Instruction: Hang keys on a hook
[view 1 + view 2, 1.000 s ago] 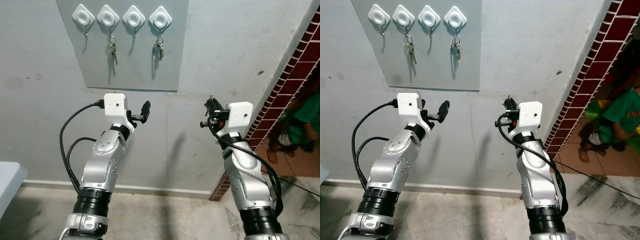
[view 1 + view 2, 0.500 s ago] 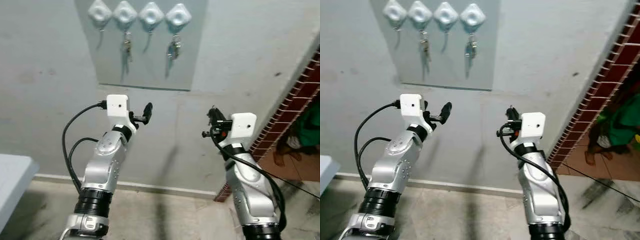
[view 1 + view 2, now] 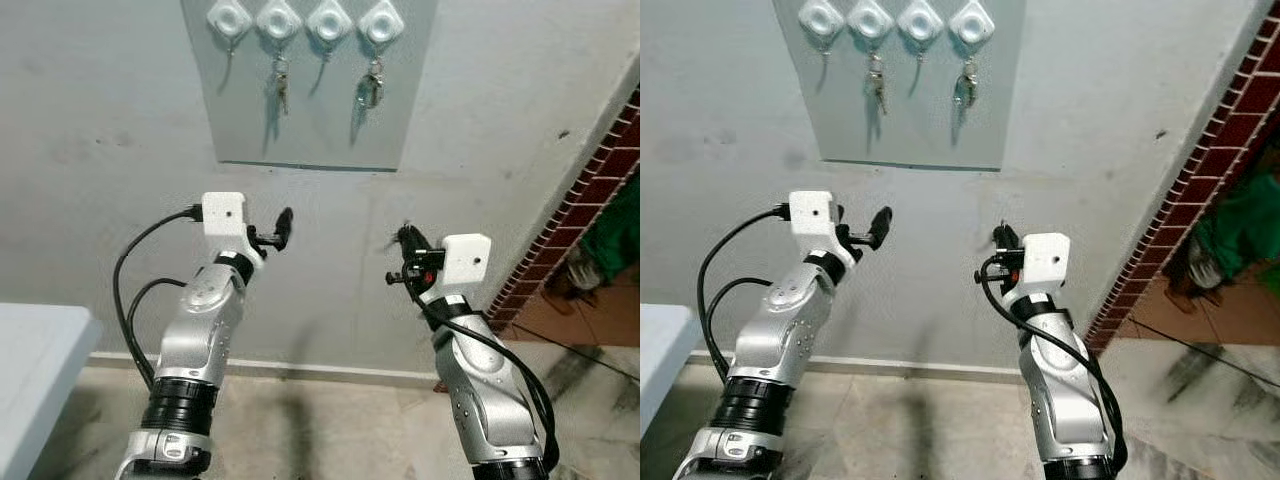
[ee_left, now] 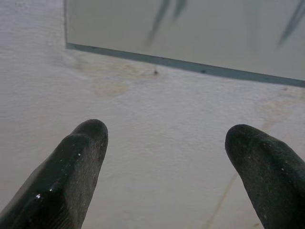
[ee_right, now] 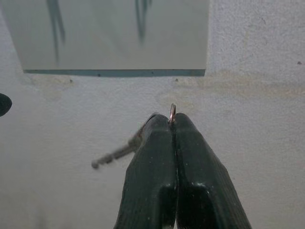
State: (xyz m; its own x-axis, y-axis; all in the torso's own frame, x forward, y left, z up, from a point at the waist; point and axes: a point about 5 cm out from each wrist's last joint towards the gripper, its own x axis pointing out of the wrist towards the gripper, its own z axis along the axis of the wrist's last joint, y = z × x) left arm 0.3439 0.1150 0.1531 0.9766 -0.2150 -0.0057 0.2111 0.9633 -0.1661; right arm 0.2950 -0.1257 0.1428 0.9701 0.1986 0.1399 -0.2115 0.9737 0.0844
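A small metal key on a thin wire ring [image 5: 172, 112] is pinched between the closed black fingers of the right gripper [image 5: 171, 125], the ring's top poking out just past the fingertips and the key's slim shaft jutting sideways from behind one finger. In the head views this key is only a tiny dark fleck at the right gripper [image 3: 405, 240], held up in front of the pale grey wall, below and to the right of the flat grey rectangular board [image 3: 310, 110] fixed on that wall. Along the board's top sit four white diamond-shaped hooks [image 3: 305, 20]; two bunches of hung keys [image 3: 281, 87] dangle from the second and fourth, counting from the left, while the first and third carry nothing. The left gripper [image 3: 277, 228] is raised at the same height, its two black fingers [image 4: 71, 171] spread wide with only bare wall and the board's lower edge between them. A white table corner [image 3: 35, 355] sits near left.
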